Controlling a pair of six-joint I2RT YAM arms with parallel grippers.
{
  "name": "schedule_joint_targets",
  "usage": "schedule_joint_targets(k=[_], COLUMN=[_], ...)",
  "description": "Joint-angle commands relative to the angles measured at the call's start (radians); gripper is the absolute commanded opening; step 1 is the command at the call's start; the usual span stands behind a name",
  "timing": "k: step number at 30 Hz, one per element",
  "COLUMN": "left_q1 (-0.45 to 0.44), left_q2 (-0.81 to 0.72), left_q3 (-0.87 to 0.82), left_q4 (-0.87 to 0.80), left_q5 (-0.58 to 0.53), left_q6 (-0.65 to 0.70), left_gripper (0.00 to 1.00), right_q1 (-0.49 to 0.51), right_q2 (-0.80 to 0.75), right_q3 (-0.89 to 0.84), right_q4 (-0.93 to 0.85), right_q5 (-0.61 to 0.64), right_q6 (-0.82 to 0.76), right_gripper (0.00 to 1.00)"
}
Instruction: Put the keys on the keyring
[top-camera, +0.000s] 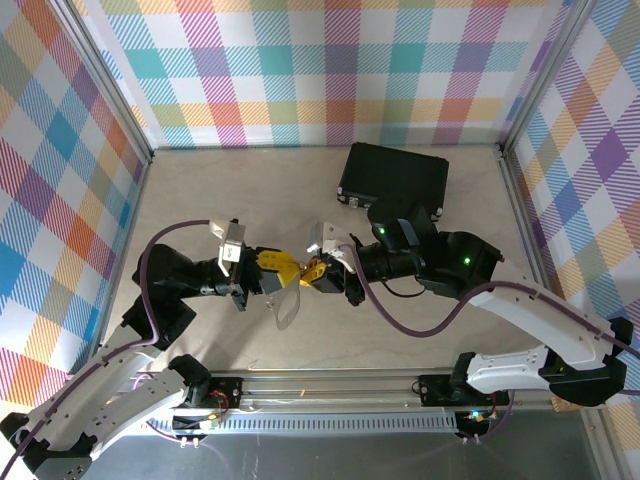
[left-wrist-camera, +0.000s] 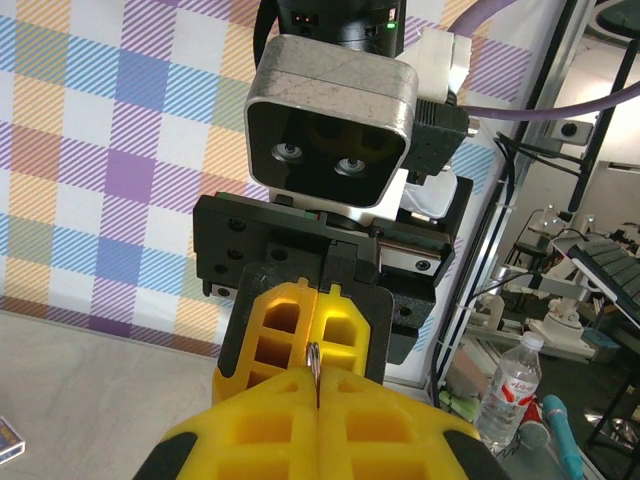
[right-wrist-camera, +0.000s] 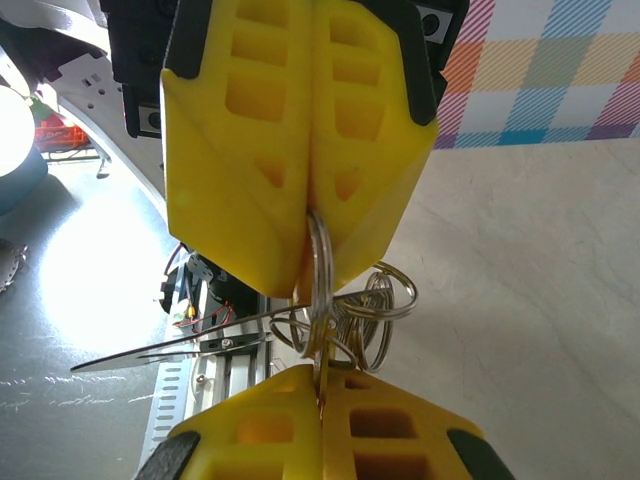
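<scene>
While both arms are reaching in toward each other above the bench (top-camera: 200, 190), the left tool (top-camera: 286, 266) is pointing toward its partner. Its yellow fingers are pressed together, pinching one edge of a round ring (right-wrist-camera: 324, 262) in their seam. Just past that tip, the ring is standing edge-on in the narrow space between the two tools. Its opposite edge is sitting in the seam of the right tool (top-camera: 312, 273), whose fingers are likewise clamping together on it. The two tips are facing each other, very nearly touching. Beside the pinched ring, a small cluster of further rings (right-wrist-camera: 385, 300) is hanging just off the tips. A flat (right-wrist-camera: 170, 347), clear oval tag is dangling from that same bunch, below both tools and on their near side. How the loops are linked is too tangled to make out. Well behind the right tool, a black case (top-camera: 393, 175) is lying flat on the bench
</scene>
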Motion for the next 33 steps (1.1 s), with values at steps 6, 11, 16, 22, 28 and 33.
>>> schedule_joint_targets(k=[6,11,16,22,28,33], left_q1=[-0.006,-0.007,-0.007,-0.007,-0.007,-0.006], left_q2=[-0.015,-0.012,-0.016,-0.017,-0.015,-0.022], left_q3=[-0.007,-0.007,-0.013,-0.019,-0.013,-0.016], left_q4=[0.085,0.084,0.084,0.083,0.075,0.058], left_q5=[0.015,0.016,0.011,0.012,0.011,0.010], left_q6=[-0.001,0.001,0.004,0.006,0.012,0.026], left_gripper=[0.00,0.00,0.00,0.00,0.00,0.00], right_q1=[0.005,0.005,0.004,0.005,0.004,-0.003], right_q2=[-0.083,-0.116,-0.149,-0.138,-0.127,-0.113], right_q3=[-0.036,-0.061,-0.095,-0.104,-0.111,-0.114], right_q4=[0.045,0.099,0.191,0.250,0.270,0.275], right_q5=[0.016,0.030,0.040,0.027,0.003,-0.012], right_q6=[0.019,0.033,0.057,0.073,0.083,0.093], right_gripper=[0.33,0.38,0.37,0.36,0.35,0.33])
